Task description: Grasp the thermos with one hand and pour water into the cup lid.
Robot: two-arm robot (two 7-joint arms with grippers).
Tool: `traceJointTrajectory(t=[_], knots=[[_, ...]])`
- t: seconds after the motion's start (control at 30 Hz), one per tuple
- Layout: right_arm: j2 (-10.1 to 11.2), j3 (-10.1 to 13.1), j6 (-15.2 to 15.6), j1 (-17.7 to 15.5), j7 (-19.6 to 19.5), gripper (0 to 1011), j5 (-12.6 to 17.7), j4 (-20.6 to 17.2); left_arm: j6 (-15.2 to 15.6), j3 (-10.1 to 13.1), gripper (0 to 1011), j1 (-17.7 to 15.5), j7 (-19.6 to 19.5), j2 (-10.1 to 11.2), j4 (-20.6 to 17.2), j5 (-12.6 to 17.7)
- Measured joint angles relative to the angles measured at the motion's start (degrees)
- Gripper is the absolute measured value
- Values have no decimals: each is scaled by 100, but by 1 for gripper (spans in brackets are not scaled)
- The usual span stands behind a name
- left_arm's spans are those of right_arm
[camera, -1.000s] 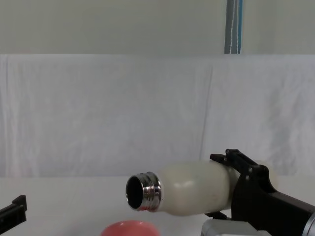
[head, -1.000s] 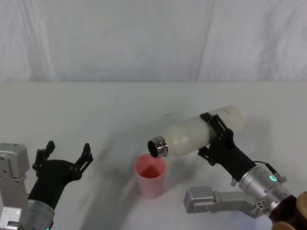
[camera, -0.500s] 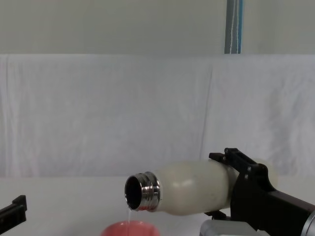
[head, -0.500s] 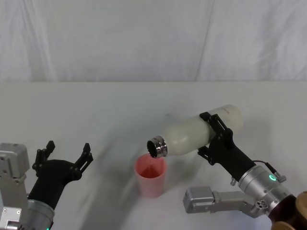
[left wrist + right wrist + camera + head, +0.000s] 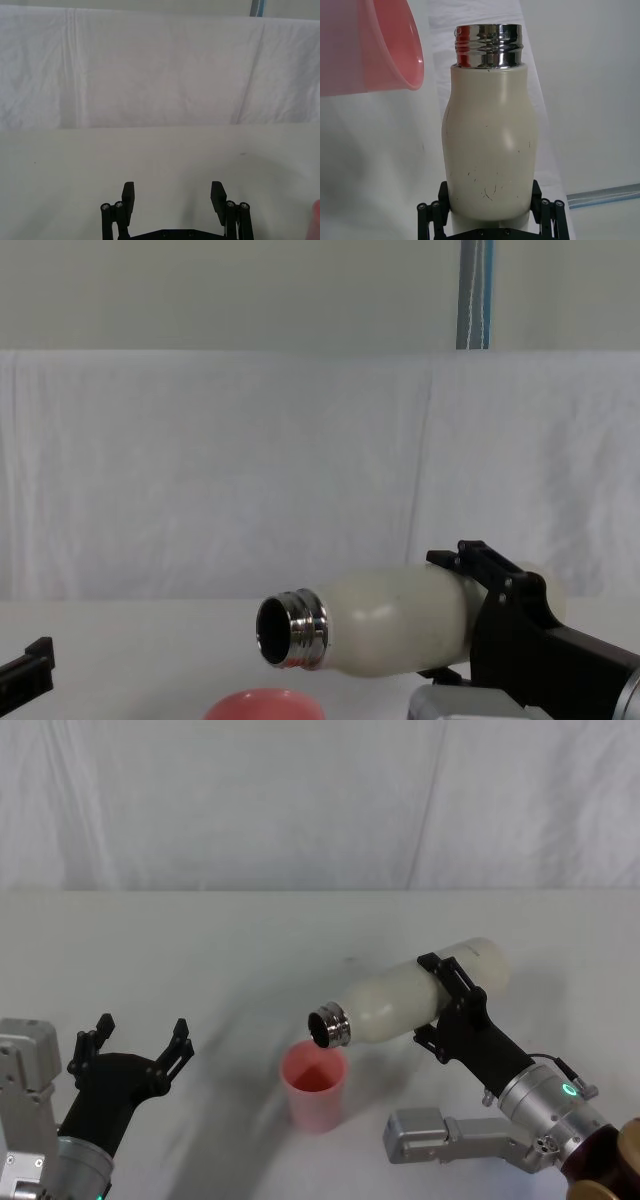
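Thermos (image 5: pixel 415 1003) tipped above cup lid (image 5: pixel 315 1086); table (image 5: pixel 200 950) around.

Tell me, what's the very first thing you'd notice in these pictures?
The big cream-white thermos, lying almost sideways in the air in the right gripper, its shiny steel neck tipped over the little pink cup lid standing on the white table. Over on the left, the left gripper waits open above the table.

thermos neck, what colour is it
Shiny silver steel, on the tall cream-white matte thermos; its threaded neck shows best in the right wrist view.
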Motion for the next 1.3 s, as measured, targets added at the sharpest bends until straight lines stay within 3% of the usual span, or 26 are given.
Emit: traceJointTrajectory(t=[1.3], knots=[[41,-27,6,42,-40,951,-81,55,0,0,1001,0,0,0,0,0]])
